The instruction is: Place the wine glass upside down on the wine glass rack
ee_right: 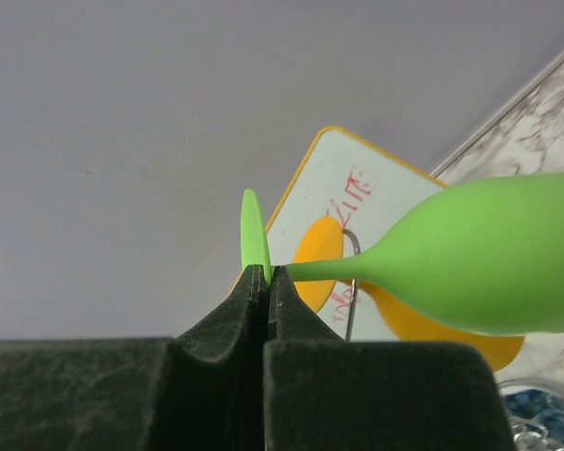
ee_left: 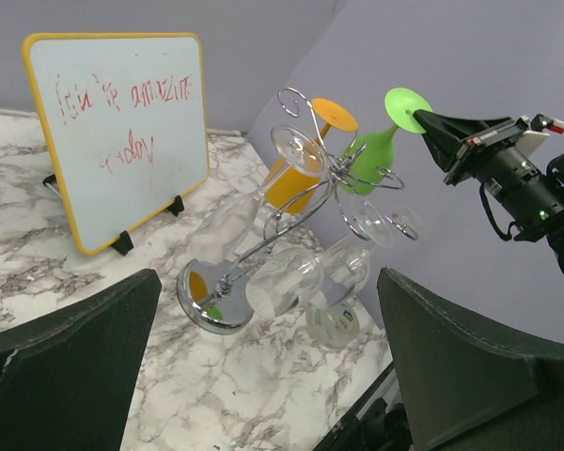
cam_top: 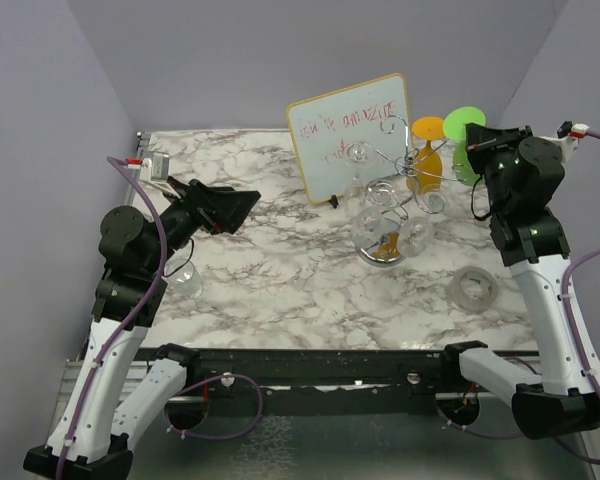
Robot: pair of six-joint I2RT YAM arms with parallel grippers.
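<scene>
Right tool, top view: closed on the foot end of the green wine glass, which is held foot uppermost over the back right of the marbled counter, close beside the wine glass rack. Plain lilac walls enclose three sides. Left tool stands open.

Left wrist view: the spread tool faces the rack and a tilted whiteboard.

Right wrist view: fingers clamp the stem beside the foot.

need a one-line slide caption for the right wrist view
Right fingers pinch the stem of the green wine glass beside its foot; orange glass and whiteboard behind.
</scene>
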